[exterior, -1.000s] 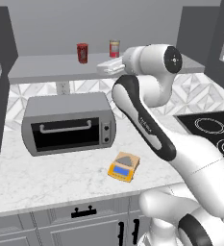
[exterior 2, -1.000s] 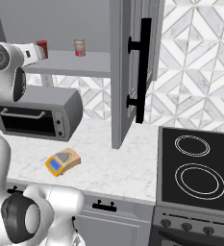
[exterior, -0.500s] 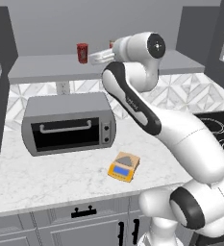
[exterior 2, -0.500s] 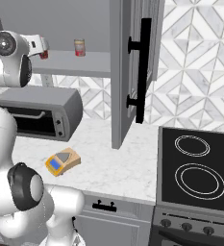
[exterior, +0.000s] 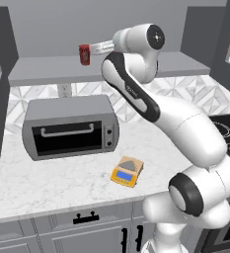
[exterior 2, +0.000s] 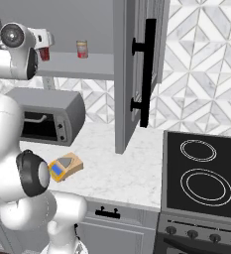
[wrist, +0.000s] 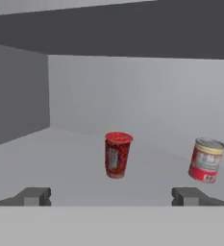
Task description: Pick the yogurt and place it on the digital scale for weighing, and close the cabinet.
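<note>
— While the arm reaches up into the cabinet [exterior 2: 137, 69], where does the yogurt [wrist: 117, 154] stand?

— On the cabinet's shelf [exterior: 47, 71], upright. From the hand view it sits straight ahead of the gripper [wrist: 111, 196], a little way off, with the red can [wrist: 206, 160] to one side of it and apart from it.

— And the hand, clenched or not?

— Released. Its two finger tips [wrist: 34, 196] stand wide apart with nothing between them, short of the yogurt and not touching it.

— What about the scale?

— The digital scale [exterior: 127, 172] lies flat on the marble counter [exterior: 47, 183], below the cabinet shelf, just in front of the toaster oven [exterior: 69, 126] and off toward its knob end. Its plate is bare.

— Is the cabinet shut?

— No. In the right base view a door with a long black bar handle [exterior 2: 147, 69] stands swung out, edge-on, beside the shelf and above the counter.
</note>
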{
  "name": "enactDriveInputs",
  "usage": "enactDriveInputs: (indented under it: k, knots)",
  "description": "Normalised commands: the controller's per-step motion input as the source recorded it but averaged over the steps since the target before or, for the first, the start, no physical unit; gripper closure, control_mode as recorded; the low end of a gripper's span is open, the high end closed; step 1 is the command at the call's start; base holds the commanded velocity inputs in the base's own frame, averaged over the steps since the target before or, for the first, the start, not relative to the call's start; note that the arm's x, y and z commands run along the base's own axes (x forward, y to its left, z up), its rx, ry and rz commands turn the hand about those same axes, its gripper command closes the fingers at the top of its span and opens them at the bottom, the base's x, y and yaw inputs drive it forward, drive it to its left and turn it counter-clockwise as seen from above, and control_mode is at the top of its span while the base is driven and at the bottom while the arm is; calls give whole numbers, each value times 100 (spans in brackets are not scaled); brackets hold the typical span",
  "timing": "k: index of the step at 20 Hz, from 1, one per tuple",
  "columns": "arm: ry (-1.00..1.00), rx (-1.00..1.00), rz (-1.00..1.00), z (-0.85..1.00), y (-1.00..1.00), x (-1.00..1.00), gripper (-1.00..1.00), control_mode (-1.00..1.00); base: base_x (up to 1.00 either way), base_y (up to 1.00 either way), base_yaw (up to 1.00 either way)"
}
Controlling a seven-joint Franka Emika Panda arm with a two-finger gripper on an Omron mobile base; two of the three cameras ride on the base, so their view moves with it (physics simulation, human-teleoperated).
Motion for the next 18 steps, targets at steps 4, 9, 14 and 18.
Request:
enactDriveInputs:
  k: [4,9,14,18]
  knots:
    - [0,9,0,0,18,43,-100,-100,0,0,0]
    - [0,1,0,-8,20,47,-100,-100,0,0,0]
    - [5,-4,1,-26,6,52,-100,-100,0,0,0]
    - [1,-3,1,-16,11,51,-100,-100,0,0,0]
